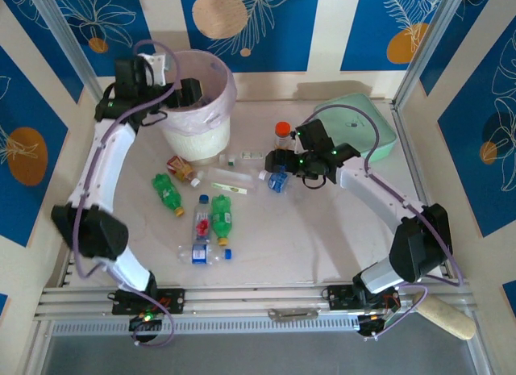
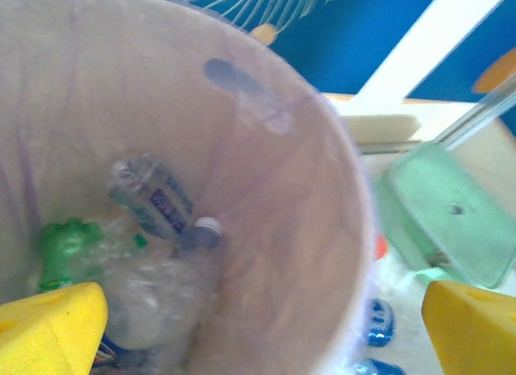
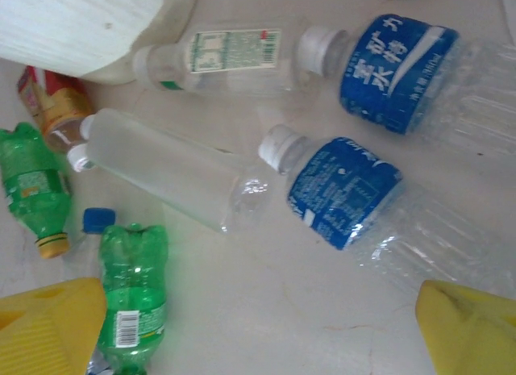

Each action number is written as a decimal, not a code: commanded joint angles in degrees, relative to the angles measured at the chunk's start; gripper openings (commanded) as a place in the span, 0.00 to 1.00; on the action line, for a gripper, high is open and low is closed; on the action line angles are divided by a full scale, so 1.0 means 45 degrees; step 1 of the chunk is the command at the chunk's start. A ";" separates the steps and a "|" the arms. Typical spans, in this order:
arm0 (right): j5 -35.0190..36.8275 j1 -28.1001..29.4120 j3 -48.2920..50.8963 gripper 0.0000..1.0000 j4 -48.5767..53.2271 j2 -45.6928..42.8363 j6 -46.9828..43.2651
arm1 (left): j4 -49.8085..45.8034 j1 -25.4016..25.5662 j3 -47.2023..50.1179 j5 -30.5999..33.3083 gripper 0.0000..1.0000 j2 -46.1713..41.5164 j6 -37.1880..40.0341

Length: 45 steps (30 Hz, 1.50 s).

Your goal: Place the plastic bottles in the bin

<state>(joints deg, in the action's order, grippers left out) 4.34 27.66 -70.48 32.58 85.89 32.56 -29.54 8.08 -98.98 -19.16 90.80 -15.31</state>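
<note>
Top view, bin (image 1: 193,137): upper left of the frame, white, with a pale pink liner folded over the rim.
Top view, left gripper (image 1: 172,83): poised over the bin's left rim; finger spread unreadable from this angle.
Top view, right gripper (image 1: 280,172): right of centre, pointing down at a blue-labelled bottle (image 1: 278,181); spread hidden under the wrist.
Top view, loose bottles: scattered on the table (image 1: 322,246) below the bin, among them two green bottles (image 1: 168,191) and a red-labelled bottle (image 1: 201,223).
Top view, orange bottle (image 1: 281,133): upright, just above the right gripper.
Top view, mint-green case (image 1: 367,121): upper right.
Left wrist, fingers (image 2: 48,327): yellow tips in the two lower corners, spread wide, gripping nothing and touching nothing.
Left wrist, bin: pink-lined inside directly beneath the tips.
Left wrist, binned bottles: at the bottom, left of centre, a clear blue-label bottle (image 2: 153,199) beside a crumpled green one (image 2: 64,250).
Right wrist, fingers (image 3: 472,331): yellow tips in the lower corners, spread wide and empty; no contact between the lower-right tip and the nearest bottle.
Right wrist, blue-labelled pair: lying on their sides with white caps, one right of centre (image 3: 347,189), one at upper right (image 3: 395,60).
Right wrist, clear bottle (image 3: 173,169): left of centre, lying at a slant.
Right wrist, green bottle (image 3: 133,298): lower left, just beside the left tip.
</note>
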 commanded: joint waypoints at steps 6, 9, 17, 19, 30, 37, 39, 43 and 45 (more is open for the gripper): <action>0.0031 -0.0465 -0.1164 1.00 0.0629 0.1365 -0.2070 | 0.7444 0.1100 0.6851 -0.0223 1.00 -0.4324 -0.3073; -0.0177 -0.0331 -0.1782 1.00 0.1162 0.2151 -0.3431 | 0.8901 0.1217 0.8759 -0.0196 1.00 -0.4886 -0.4302; 0.1080 0.0690 -0.4410 1.00 0.3448 0.5094 -0.6363 | 0.9472 0.1832 1.2168 -0.0662 1.00 -0.5648 -0.4901; 0.1812 0.0926 -0.5200 1.00 0.4108 0.5851 -0.6924 | 0.9749 0.1966 1.3137 -0.0457 1.00 -0.5926 -0.5265; 0.3405 0.1372 -0.6638 0.98 0.5300 0.7630 -0.8365 | 1.0595 0.2258 1.5243 -0.0198 1.00 -0.5798 -0.5992; 0.3429 0.1674 -0.6345 0.95 0.5155 0.7770 -0.8290 | 1.1070 0.2365 1.4926 -0.0183 1.00 -0.5299 -0.6050; 0.3385 0.1743 -0.6189 0.94 0.5085 0.7770 -0.8227 | 1.1187 0.2395 1.4913 -0.0162 1.00 -0.5189 -0.6136; 0.3245 0.1927 -0.5911 0.92 0.4972 0.7770 -0.8093 | 1.1291 0.2492 1.4957 -0.0158 1.00 -0.5048 -0.6251; 0.3203 0.2044 -0.5801 0.90 0.4977 0.7770 -0.8009 | 1.1257 0.2536 1.4964 -0.0152 1.00 -0.5037 -0.6260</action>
<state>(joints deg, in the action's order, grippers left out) 19.35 36.07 -97.78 54.46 119.61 -3.66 19.11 18.61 -30.41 -20.34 67.72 -42.98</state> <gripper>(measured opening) 0.909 0.996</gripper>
